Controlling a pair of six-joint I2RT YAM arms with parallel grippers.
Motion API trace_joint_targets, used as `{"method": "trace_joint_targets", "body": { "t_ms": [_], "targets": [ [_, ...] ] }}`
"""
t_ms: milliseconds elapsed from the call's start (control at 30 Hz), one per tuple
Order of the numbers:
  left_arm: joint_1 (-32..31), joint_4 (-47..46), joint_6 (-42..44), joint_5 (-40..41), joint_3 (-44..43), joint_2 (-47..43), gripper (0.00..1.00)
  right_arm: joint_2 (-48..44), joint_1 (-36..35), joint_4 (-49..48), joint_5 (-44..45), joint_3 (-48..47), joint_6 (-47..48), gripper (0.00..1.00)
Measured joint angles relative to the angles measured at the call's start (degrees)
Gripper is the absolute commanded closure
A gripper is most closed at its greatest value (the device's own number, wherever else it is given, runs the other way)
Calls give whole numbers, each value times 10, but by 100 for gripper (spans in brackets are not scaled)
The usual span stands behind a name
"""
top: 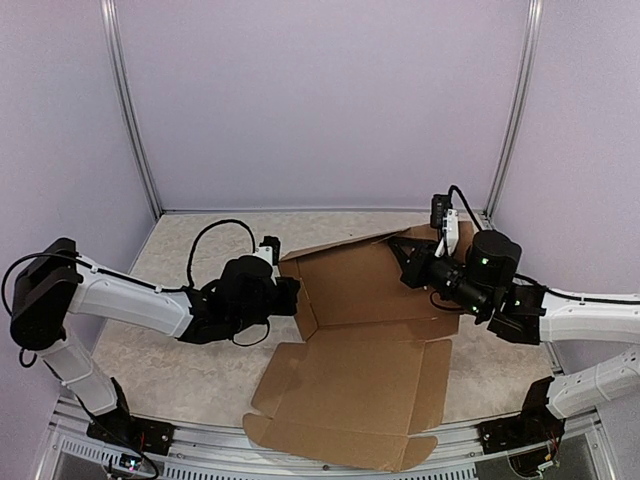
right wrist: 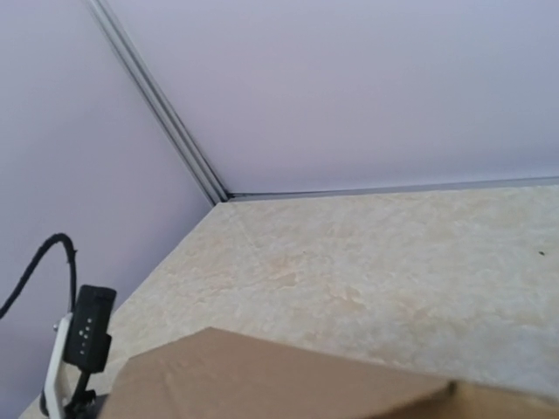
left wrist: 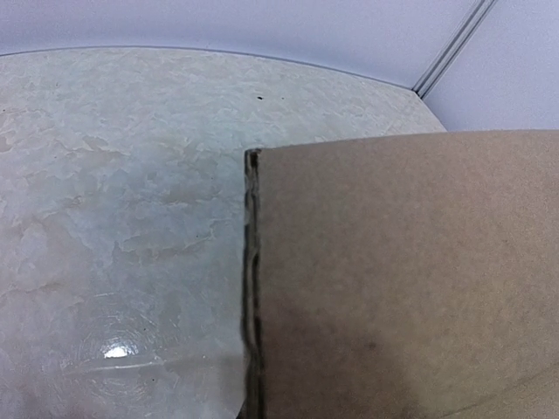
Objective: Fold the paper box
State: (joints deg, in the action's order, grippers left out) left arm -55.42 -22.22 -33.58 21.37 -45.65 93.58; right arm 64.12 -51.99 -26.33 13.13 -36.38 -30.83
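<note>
- Overhead view: the paper box (top: 350,385), a plain brown die-cut cardboard sheet with flaps and tabs, lies on the mottled beige table (top: 170,365) between my two arms. Its near half is flat; its far panel and left side flap are raised.
- The left gripper (top: 288,296) is closed, with its tips pinching the edge of that left flap. The right gripper (top: 405,258) is closed too, near the middle of the raised panel's top edge. I cannot tell whether the right one has card between its fingers or only pushes.
- Left wrist view: no fingers show. Card fills everything to the right of the tool, its cut corrugated edge upright straight ahead, with bare table to the left.
- Right wrist view: the fingers are hidden. The card's top edge sits just below the tool, and a small black module on a white bracket (right wrist: 86,330) is low to its left.
- Risk, as I judge it: closed tips may slip off the flap edge and let it spring flat. An unmatched push could slide the whole sheet towards the silver metal rail (top: 190,438), which the near tabs already reach.
- Around: a black cable (top: 205,240) loops behind the left gripper, and aluminium corner posts (top: 130,120) stand beyond. The raised card blocks only part of each wrist camera's view.
</note>
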Motion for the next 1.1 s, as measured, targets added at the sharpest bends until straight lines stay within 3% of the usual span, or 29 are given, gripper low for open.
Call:
{"method": "trace_joint_targets", "body": {
  "t_ms": [367,767,1100],
  "targets": [
    [48,-19,-24,-45,33,-34,100,-8,-8,49,-24,-25,26,100],
    [96,-11,-39,-63,63,-98,100,-146,-25,204,-106,-31,55,100],
    [131,-9,-73,-90,95,-157,100,-235,-27,260,-204,-31,110,100]
  ]
}}
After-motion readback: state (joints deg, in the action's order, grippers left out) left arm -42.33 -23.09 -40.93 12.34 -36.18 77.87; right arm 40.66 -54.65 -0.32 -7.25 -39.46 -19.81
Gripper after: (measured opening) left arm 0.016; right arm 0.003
